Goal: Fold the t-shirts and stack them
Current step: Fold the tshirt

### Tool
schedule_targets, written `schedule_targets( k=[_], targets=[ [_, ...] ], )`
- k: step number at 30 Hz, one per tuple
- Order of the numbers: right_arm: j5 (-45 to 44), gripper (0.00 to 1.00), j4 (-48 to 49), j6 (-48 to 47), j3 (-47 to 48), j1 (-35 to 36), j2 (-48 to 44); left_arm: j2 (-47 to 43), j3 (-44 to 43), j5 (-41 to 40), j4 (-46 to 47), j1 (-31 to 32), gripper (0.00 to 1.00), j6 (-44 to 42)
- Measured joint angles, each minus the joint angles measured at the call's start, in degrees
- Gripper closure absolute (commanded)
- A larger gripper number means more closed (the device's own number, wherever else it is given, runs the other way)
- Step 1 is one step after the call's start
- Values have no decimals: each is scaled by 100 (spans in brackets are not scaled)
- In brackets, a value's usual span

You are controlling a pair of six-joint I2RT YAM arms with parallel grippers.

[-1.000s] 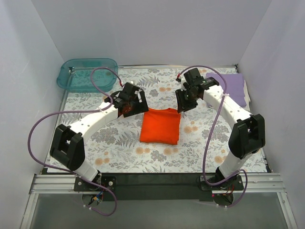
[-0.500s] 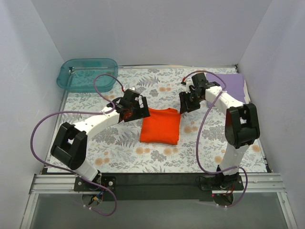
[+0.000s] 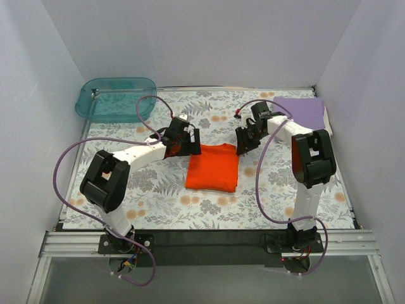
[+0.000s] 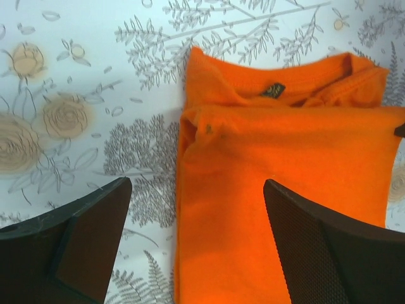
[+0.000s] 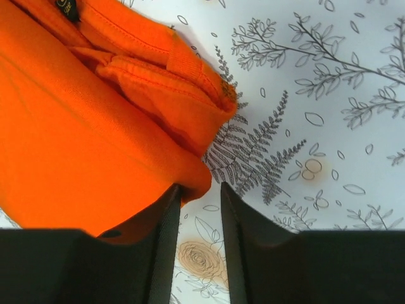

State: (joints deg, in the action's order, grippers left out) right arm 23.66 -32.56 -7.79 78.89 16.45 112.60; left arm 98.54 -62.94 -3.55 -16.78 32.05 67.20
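Since orange t-shirt (image 3: 212,167) lies folded at centre, stacking seems next: pinch far corners, carry to lavender t-shirt (image 3: 302,113) at 2 o'clock. Left gripper (image 4: 197,185) spread at 11 o'clock corner; right gripper (image 5: 200,187) narrowly parted, empty.

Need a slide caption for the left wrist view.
Open left gripper straddling a side edge of the folded orange-red cloth t-shirt on the floral-print table cover.

Bright, even light from above; faint soft shadows, no glare; my left fingers (image 4: 76,247) blur up close.
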Motion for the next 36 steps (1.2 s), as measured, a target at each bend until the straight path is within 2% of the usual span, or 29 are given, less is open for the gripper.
schedule_targets(
  k=[2,3,4,16,24,36],
  targets=[
    [111,83,17,-57,9,0,63,142,-129,0,63,-63,25,-114],
    [162,94,15,-83,9,0,87,203,-197,2,87,-90,27,-179],
    [219,99,17,-114,9,0,111,236,-240,2,101,-125,27,-212],
    [643,99,9,-210,31,2,-33,426,-398,168,280,-199,36,-629],
    [697,99,11,-232,260,9,-291,439,-400,275,363,-201,53,-721],
    [702,99,7,-260,321,57,-293,529,-400,245,481,-201,56,-695]
  ],
)
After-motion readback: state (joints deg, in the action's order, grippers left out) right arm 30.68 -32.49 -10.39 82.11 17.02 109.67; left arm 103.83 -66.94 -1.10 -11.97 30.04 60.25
